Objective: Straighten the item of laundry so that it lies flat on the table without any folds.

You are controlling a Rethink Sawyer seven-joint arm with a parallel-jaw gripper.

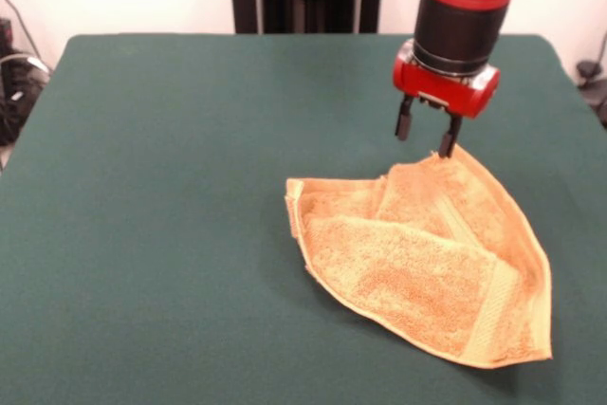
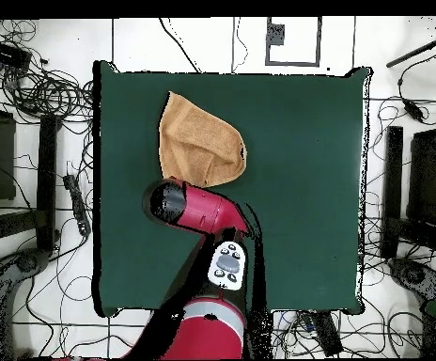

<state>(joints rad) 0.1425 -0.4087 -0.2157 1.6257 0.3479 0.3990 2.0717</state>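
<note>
You had the towel (image 1: pixel 427 258) on the tabletop (image 1: pixel 171 234), right of centre and toward the near edge in the front view; overhead it (image 2: pixel 198 141) sat in the left half of the green (image 2: pixel 297 188), up near the far edge from the base. It wasn't flat. It was bunched into a rough triangle, with at least one flap doubled over the top and a long diagonal fold edge crossing it. Orange-tan terry, a woven band stripe showing along the near right hem, a second band running up the middle layer. Left hem was turned up a little.

The hand (image 1: pixel 426 136) was just above the towel's far corner, fingers (image 1: pixel 404 120) apart with a visible gap. The finger tip on the right in the front view was down at the cloth edge; you couldn't tell whether it actually touched. Nothing was clamped.

Overhead, the arm (image 2: pixel 198 209) covered a bit of the towel's near edge and the fingers entirely, so the fingers only showed in the front view. The towel's underlayers were hidden by the top flap.
</note>
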